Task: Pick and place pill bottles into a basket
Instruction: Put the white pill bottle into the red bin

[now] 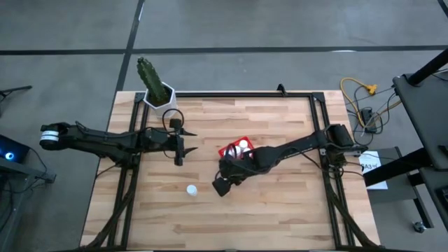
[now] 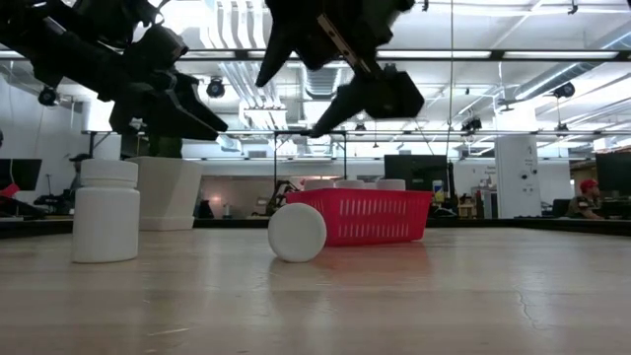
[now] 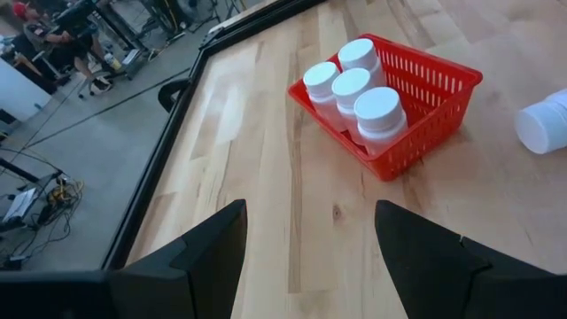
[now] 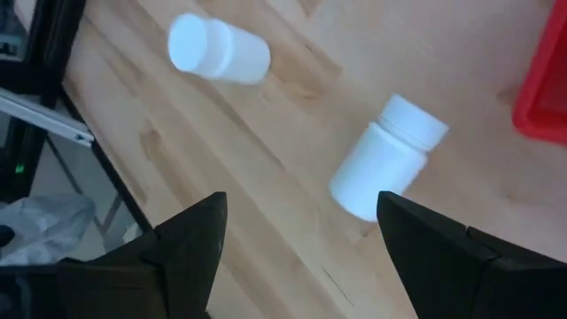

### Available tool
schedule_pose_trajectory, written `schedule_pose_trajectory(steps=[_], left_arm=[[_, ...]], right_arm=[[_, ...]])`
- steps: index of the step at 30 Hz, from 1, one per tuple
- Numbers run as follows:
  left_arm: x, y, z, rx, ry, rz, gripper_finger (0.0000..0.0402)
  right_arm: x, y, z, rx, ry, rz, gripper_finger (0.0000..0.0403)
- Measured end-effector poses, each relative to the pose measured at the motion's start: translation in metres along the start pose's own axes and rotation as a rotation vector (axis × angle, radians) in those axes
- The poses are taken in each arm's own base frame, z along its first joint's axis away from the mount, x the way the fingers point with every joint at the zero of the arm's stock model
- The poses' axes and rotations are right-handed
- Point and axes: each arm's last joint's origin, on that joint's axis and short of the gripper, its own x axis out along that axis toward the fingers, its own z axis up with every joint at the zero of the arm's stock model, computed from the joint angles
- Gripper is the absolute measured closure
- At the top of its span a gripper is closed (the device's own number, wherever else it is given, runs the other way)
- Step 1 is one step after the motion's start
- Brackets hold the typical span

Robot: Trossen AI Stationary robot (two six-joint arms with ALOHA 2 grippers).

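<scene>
4 round-capped white bottles (image 3: 359,89) fill the red mesh basket (image 3: 434,84).

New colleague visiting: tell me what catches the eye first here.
The red basket near the table's middle, holding four upright pill bottles. Two more bottles sit outside it on the wood: one upright, one on its side. Both grippers, left and right, hover open and empty.

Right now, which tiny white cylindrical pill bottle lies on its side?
The loose bottle nearest the red mesh plastic basket; the other loose bottle and the four basketed ones stand upright.
</scene>
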Motion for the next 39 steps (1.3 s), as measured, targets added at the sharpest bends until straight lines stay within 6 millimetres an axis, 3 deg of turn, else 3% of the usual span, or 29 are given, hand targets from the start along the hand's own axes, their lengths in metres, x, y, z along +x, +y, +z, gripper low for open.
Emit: schedule_pose_trajectory(steps=[7, 11, 25, 32, 39], left_arm=[[0.0, 0.0, 0.0, -0.006, 0.0, 0.0, 0.0171], [0.0, 0.0, 0.0, -0.007, 0.001, 0.0, 0.0171], [0.0, -0.001, -0.001, -0.028, 0.006, -0.003, 0.0171], [0.0, -0.001, -0.002, -0.033, 0.012, -0.005, 0.0171], [0.0, -0.002, -0.005, -0.032, 0.018, -0.008, 0.0171]], right_arm=[[-0.026, 0.013, 0.007, -0.065, -0.062, -0.13, 0.0122], [-0.028, 0.014, 0.008, -0.057, -0.06, -0.169, 0.0122], [0.025, 0.018, 0.008, -0.074, 0.046, -0.254, 0.0126], [0.03, 0.018, 0.007, -0.043, 0.102, -0.414, 0.014], [0.048, 0.028, 0.009, -0.082, 0.108, -0.394, 0.0143]])
